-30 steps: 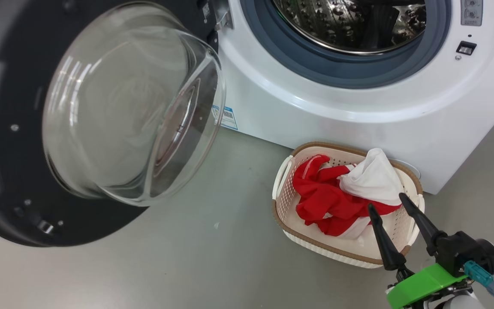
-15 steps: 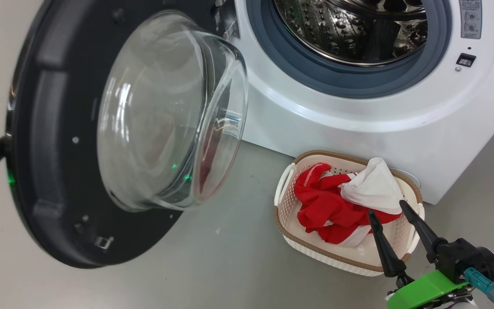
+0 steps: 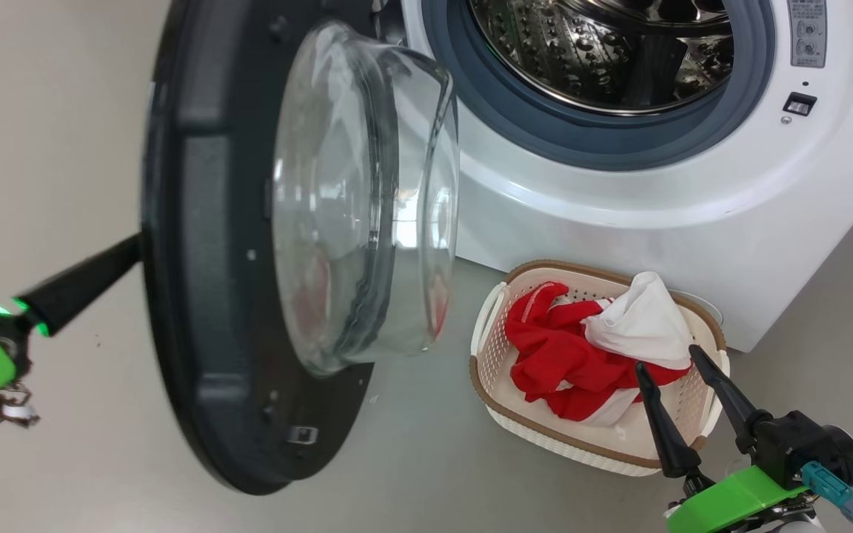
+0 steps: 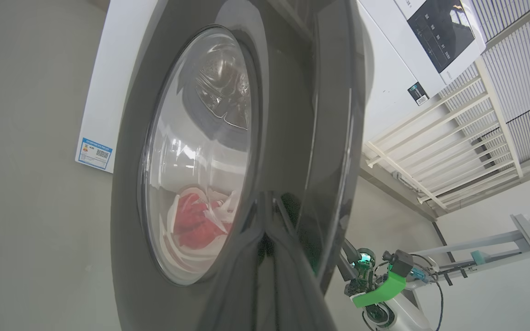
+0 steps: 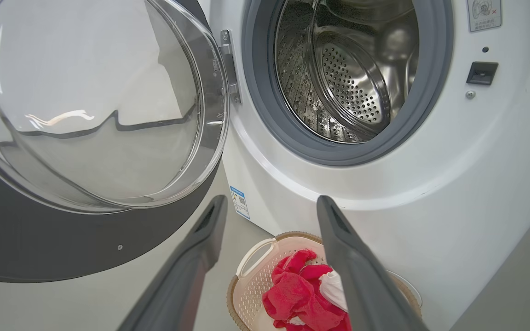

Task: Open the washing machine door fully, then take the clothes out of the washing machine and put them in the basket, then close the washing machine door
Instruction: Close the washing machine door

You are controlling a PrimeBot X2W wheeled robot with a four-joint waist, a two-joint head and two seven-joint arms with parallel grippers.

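Washing machine door (image 3: 204, 296) stands swung out from the washing machine (image 3: 619, 222), hinged at the left of the round opening and turned nearly edge-on to the head camera, so its wide black rim faces left and its clear glass bowl (image 3: 352, 207) bulges right, toward the machine front. Left gripper (image 3: 126, 255) reaches in from the lower left with its two dark fingers pressed together, holding nothing; their tips meet the outer edge of the door's rim. In the left wrist view the same fingers (image 4: 272, 257) run up against the glossy outer face of the door (image 4: 334, 138), and the red of the clothes shows through the glass. Behind the door, the grey-blue gasket (image 3: 604, 144) rings the perforated steel drum (image 3: 604, 52). On the grey floor (image 3: 412, 459), just in front of the machine, sits the basket (image 3: 493, 355), with the red garments (image 3: 552, 355) heaped inside and the white garment (image 3: 641, 318) on top, rising above the brown rim. Right gripper (image 3: 666, 357) hovers at the basket's near right corner, fingers spread wide apart and empty; whether they touch the cloth cannot be told. A small blue label (image 3: 395, 203) marks the machine's lower left front.
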